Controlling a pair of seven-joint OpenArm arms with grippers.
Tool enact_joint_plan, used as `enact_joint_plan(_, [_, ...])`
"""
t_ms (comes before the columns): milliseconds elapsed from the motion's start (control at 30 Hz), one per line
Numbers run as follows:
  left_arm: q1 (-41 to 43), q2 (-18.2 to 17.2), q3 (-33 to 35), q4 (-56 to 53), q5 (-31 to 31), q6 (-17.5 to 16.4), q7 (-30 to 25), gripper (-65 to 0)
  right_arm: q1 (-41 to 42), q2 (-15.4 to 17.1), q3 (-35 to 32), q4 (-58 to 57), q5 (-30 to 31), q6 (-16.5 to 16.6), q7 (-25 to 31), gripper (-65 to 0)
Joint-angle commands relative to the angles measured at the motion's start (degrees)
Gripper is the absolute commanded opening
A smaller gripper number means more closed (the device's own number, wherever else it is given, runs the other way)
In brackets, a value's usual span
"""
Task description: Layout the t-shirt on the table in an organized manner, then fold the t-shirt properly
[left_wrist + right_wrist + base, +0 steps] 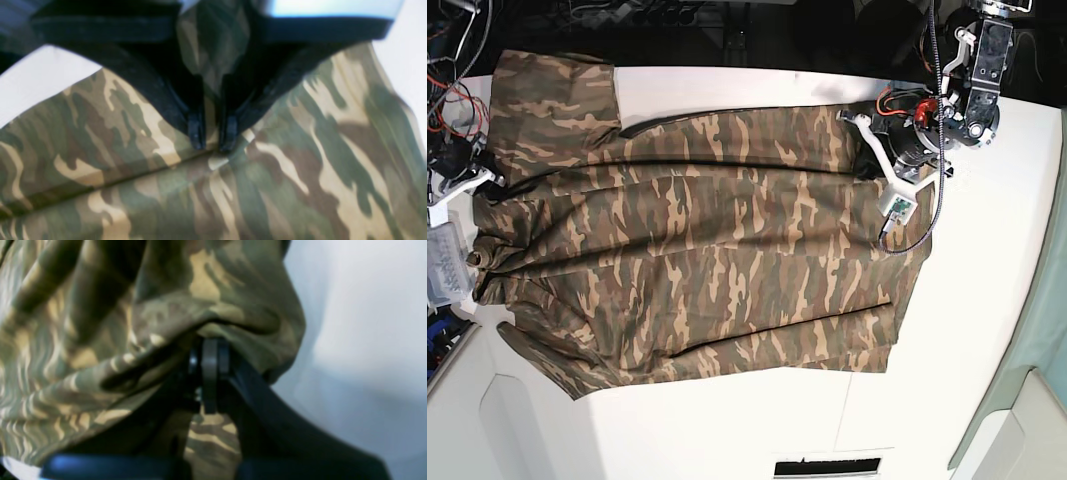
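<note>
The camouflage t-shirt lies spread across the white table, with a sleeve at the upper left and some folds along its left end. My left gripper is partly open over a fold of the t-shirt at its upper right edge; in the base view it sits on that edge. My right gripper is shut on a bunched part of the t-shirt, with cloth draped over its fingers; in the base view it is at the shirt's left end.
Bare table shows beside the cloth in the left wrist view and to the right in the right wrist view. Cables and electronics crowd the left edge. A dark slot sits at the bottom edge.
</note>
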Motion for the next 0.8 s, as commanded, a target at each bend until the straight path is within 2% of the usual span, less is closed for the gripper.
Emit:
enact_joint_plan(0, [-1.3, 0.0, -0.1, -0.9, 0.8, 0.5, 1.1, -53.0, 1.8, 1.3, 0.3, -0.1, 0.0, 0.1, 0.5, -65.0])
enact_joint_plan(200, [-7.1, 0.5, -0.1, -8.1, 1.0, 0.4, 1.1, -53.0, 6.2, 1.3, 0.3, -3.3, -0.9, 0.0, 0.5, -65.0])
enact_joint_plan(300, [-9.2, 0.5, -0.1, -8.2, 0.7, -3.3, 4.1, -52.0, 6.5, 2.1, 0.3, -2.8, 3.3, 0.0, 1.6, -65.0])
enact_joint_plan(367, [-9.6, 0.4, -0.1, -8.0, -0.3, -4.7, 5.9, -44.4, 6.3, 3.4, 0.3, -2.1, 6.0, 0.0, 2.0, -65.0])
enact_joint_plan(433, [-9.0, -0.1, -0.1, -7.1, -0.6, -4.7, 6.1, -36.5, 6.0, 4.8, 0.3, -1.1, 7.4, -0.1, 1.9, -64.0])
enact_joint_plan(533, [-7.4, -2.0, -0.1, -3.6, -2.4, -4.7, 5.5, -34.7, 5.7, 6.9, 0.4, 1.3, 7.5, -0.1, -1.4, -44.4])
enact_joint_plan(600, [-6.3, -3.6, -0.1, 0.0, -4.1, -3.7, 5.5, -34.7, 5.7, 8.3, 0.6, 2.9, 8.5, -0.1, -5.5, -36.7])
enact_joint_plan(767, [-2.0, -6.4, -0.1, 9.4, -6.6, -3.6, 5.5, -34.7, 2.3, 11.8, 0.7, 6.2, 15.2, -0.1, -12.9, -36.1])
